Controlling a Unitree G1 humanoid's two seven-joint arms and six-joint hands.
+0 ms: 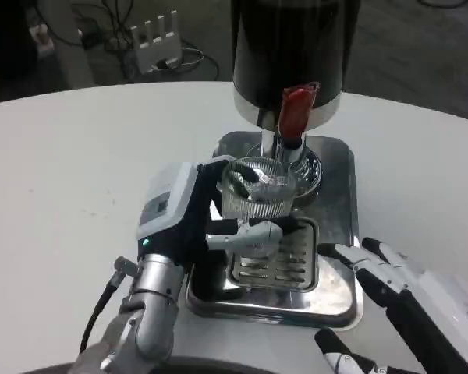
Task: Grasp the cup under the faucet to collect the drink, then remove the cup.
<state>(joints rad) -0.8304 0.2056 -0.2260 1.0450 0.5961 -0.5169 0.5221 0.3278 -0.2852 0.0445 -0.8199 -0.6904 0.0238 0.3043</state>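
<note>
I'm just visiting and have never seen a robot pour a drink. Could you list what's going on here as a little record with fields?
Cup: clear ribbed cup, upright under the faucet
Left hand: left hand holds the cup
Right hand: right hand open, apart from the cup, beside the tray
Dispenser: black dispenser with a red lever
Tray: metal drip tray on the white table
Drink in cup: cannot tell

The left hand (pixel 189 212) has a white, boxy plastic back with faint grey markings, black inner parts and black-and-white fingers (pixel 253 231). Its ribbed silver metal forearm (pixel 150 315) carries a small green light near the wrist and a thin black cable (pixel 97 313) looping beside it. The right hand (pixel 390 288) is white-backed with black and white fingers.
</note>
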